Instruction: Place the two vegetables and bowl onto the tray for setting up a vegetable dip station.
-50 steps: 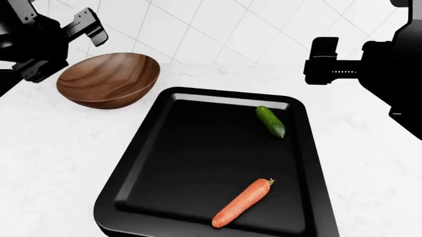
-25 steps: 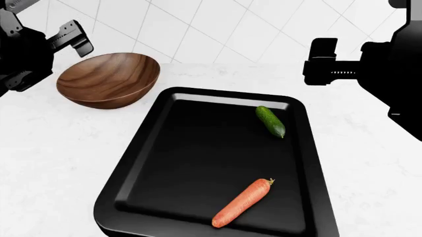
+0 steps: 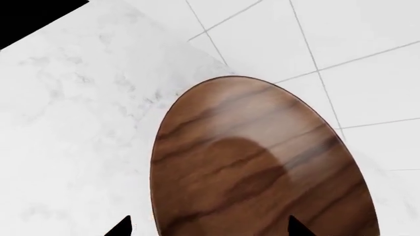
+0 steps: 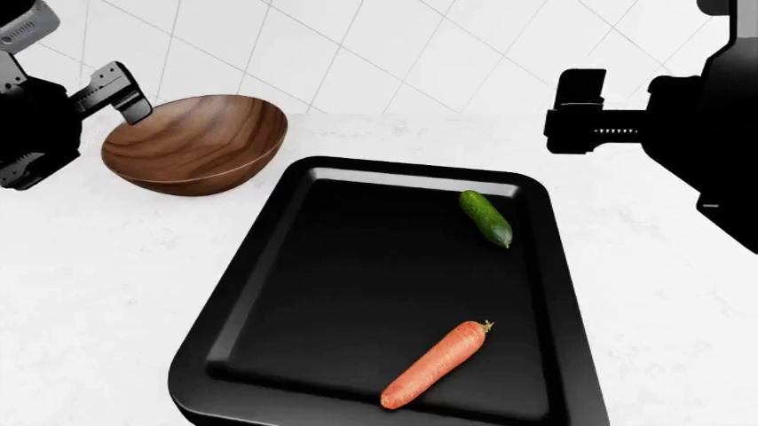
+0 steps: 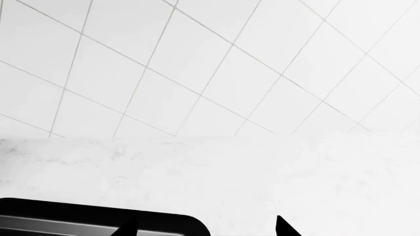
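1. The carrot [image 4: 435, 365] is seen nearest the robot in the head view, lying on the tray [image 4: 237, 284] toward 5 o'clock of the tray floor, its green stem end pointed toward 1 o'clock.
2. The tray, black and glossy with a raised rim, is set on the white marble tabletop [image 4: 95, 293]; a corner of its rim [image 5: 98, 221] is also caught in the right wrist view.
3. The cucumber [image 4: 485, 217] is found farther back on the tray, toward 1 o'clock of its floor, well apart from the carrot.
4. The bowl [image 4: 195, 142] is placed on the tabletop beyond the tray's far left corner, at about 10 o'clock from the tray centre, off the tray and near its rim.
5. The left claw [image 4: 113, 89] is held just beside the bowl's rim at the bowl's 9 o'clock; nothing is gripped, and in the left wrist view the bowl [image 3: 256, 162] is framed between two spread fingertips [image 3: 121, 228].
6. The right claw [image 4: 580, 111] is held above the tabletop at 2 o'clock from the tray, released, with nothing between its tips.
7. A white tiled wall [image 5: 210, 64] is seen behind the tabletop.
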